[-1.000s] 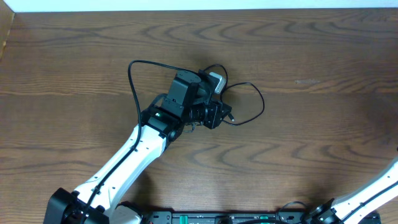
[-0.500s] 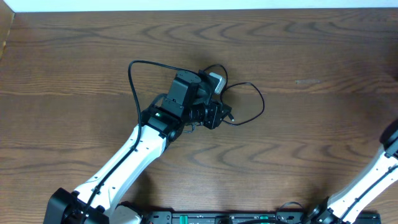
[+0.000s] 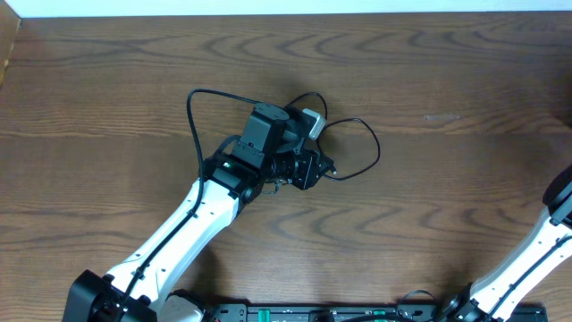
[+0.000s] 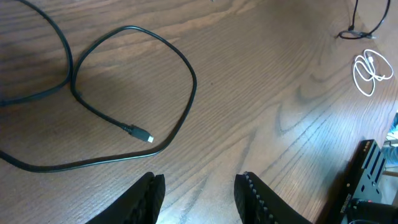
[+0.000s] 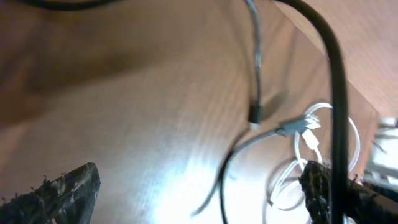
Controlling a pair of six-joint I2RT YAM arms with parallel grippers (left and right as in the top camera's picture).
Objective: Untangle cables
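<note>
A thin black cable lies in loose loops on the wooden table around my left gripper. In the left wrist view its loop and small plug end lie just ahead of my left gripper, which is open with only bare wood between its fingers. A thin white cable lies coiled far to the right, beside another thin black cable. The blurred right wrist view shows my right gripper wide open over the table, with the white coil by its right finger and a black cable plug ahead.
The right arm enters at the overhead view's right edge, its gripper outside that view. A thick black arm wire crosses the right wrist view. A black rail runs along the table's near edge.
The right arm has swung up along the right edge of the overhead view. The left arm and the black cable have barely shifted.
</note>
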